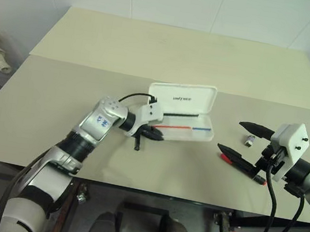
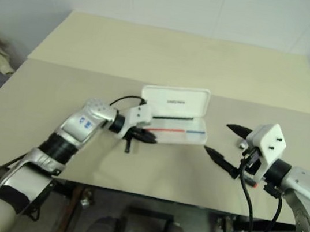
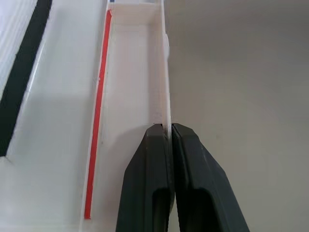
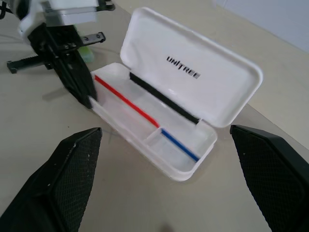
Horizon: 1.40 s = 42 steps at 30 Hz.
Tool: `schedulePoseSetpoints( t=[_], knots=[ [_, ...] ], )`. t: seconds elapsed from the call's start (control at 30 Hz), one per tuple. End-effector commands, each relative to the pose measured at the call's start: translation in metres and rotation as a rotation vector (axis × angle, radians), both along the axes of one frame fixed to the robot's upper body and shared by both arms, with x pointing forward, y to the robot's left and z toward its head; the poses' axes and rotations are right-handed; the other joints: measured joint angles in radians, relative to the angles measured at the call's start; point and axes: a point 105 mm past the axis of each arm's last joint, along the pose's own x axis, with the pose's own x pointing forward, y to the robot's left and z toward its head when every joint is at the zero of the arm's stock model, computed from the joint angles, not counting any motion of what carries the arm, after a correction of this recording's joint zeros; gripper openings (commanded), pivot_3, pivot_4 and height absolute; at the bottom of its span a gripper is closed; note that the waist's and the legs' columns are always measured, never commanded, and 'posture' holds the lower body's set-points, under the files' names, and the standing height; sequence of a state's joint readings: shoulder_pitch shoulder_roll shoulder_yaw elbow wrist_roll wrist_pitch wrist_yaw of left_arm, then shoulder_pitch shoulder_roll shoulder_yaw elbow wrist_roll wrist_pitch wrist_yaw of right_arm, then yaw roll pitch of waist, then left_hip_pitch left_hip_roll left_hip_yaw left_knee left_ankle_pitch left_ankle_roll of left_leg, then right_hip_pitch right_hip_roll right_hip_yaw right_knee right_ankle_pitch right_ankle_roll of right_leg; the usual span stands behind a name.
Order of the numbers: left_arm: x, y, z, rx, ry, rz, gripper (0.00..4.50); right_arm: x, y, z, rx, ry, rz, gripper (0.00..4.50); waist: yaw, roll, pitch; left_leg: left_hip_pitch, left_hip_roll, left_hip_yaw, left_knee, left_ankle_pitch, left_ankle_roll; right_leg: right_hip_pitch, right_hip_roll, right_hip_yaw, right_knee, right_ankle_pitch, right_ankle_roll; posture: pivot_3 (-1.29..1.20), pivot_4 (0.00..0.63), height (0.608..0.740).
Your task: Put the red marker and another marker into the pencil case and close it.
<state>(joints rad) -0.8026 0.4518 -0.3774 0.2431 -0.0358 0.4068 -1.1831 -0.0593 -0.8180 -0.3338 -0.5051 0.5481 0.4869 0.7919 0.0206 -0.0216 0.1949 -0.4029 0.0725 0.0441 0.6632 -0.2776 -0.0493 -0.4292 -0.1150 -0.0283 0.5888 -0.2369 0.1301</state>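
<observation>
A: Case first, quick.
B: The pencil case (image 1: 183,100) sits open near the middle of the counter (image 1: 153,51), lid standing up at the back, tray toward the robot. There's small dark lettering on the lid, a red-and-blue line along the tray and a black strip at the hinge.

A: Markers?
B: The red marker (image 1: 241,167) lies flat on the counter to the right of the case and apart from it, black barrel with red showing at the end. It's just under the right tool's lower finger as the head views show it; I can't tell if they touch. The green marker (image 4: 87,52) is only a light-green sliver behind the left tool in the right wrist view, off the case's left end.

A: Left tool?
B: The left tool (image 1: 161,135) is clenched, fingers pressed together, tips at the left end of the tray's front wall. The left wrist view has the thin wall running straight into the tips. Whether the wall is actually pinched, can't tell.

A: Right tool?
B: The right tool (image 1: 230,134) is released, fingers spread wide with nothing between them. It hangs right of the case, aimed at it.

A: Anything else?
B: A small grey object (image 1: 249,140) lies on the counter by the right tool.
</observation>
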Motion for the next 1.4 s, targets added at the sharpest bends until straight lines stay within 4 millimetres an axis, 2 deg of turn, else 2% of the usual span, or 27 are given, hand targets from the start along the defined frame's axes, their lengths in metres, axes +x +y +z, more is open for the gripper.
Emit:
schedulePoseSetpoints(
  t=[0.03, 0.13, 0.27, 0.53, 1.03, 1.23, 1.4],
  knots=[
    [-0.026, -0.002, 0.002, 0.011, -0.014, -0.178, 0.02, -0.001, 0.001, 0.010, -0.017, -0.051, 0.000, 4.50, 0.003, 0.000, 0.000, 0.000, 0.000, 0.000, 0.000, 0.000, 0.000, 0.000, 0.000, 0.000, 0.000, 0.000, 0.000, 0.00, 0.150, 0.740],
    [-0.030, 0.001, -0.005, 0.043, -0.020, -0.191, 0.02, -0.001, 0.004, 0.010, -0.013, -0.053, 0.006, 4.50, 0.007, 0.000, 0.000, 0.000, 0.000, 0.000, 0.002, 0.000, 0.000, 0.001, 0.000, 0.000, 0.001, -0.001, -0.002, 0.00, 0.150, 0.740],
    [-0.023, 0.004, -0.009, 0.069, -0.040, -0.147, 0.02, -0.001, 0.006, 0.010, -0.009, -0.054, 0.008, 4.50, 0.006, 0.000, 0.000, -0.001, -0.001, 0.000, 0.004, 0.000, 0.000, 0.001, -0.001, 0.002, 0.000, -0.005, -0.010, 0.00, 0.150, 0.740],
    [-0.003, -0.012, 0.001, 0.004, -0.076, -0.039, 0.02, -0.002, 0.009, 0.010, -0.004, -0.056, 0.013, 4.50, 0.014, 0.000, 0.000, 0.000, -0.001, 0.001, 0.006, 0.002, 0.003, 0.002, -0.001, 0.004, 0.000, -0.005, -0.010, 0.00, 0.150, 0.740],
    [-0.002, -0.014, -0.008, 0.023, -0.076, -0.071, 0.02, -0.005, 0.014, 0.007, 0.006, -0.045, 0.019, 4.50, 0.007, 0.000, 0.000, 0.000, -0.002, 0.002, 0.006, 0.003, 0.004, 0.002, 0.000, 0.006, -0.002, -0.003, -0.012, 0.00, 0.150, 0.740],
    [-0.010, -0.016, -0.006, -0.012, -0.039, -0.114, 1.84, -0.005, 0.015, 0.006, 0.014, -0.041, 0.017, 4.50, 0.004, 0.000, 0.000, 0.000, -0.002, 0.002, 0.006, 0.003, 0.004, 0.002, 0.000, 0.006, -0.001, -0.003, -0.012, 0.00, 0.150, 0.740],
    [-0.035, -0.023, 0.017, -0.136, -0.011, -0.276, 3.53, -0.003, 0.015, 0.005, 0.016, -0.040, 0.014, 4.50, 0.004, 0.000, 0.000, 0.000, -0.002, 0.003, 0.004, 0.003, 0.004, 0.001, 0.000, 0.006, -0.001, -0.003, -0.012, 0.00, 0.150, 0.740]
  ],
)
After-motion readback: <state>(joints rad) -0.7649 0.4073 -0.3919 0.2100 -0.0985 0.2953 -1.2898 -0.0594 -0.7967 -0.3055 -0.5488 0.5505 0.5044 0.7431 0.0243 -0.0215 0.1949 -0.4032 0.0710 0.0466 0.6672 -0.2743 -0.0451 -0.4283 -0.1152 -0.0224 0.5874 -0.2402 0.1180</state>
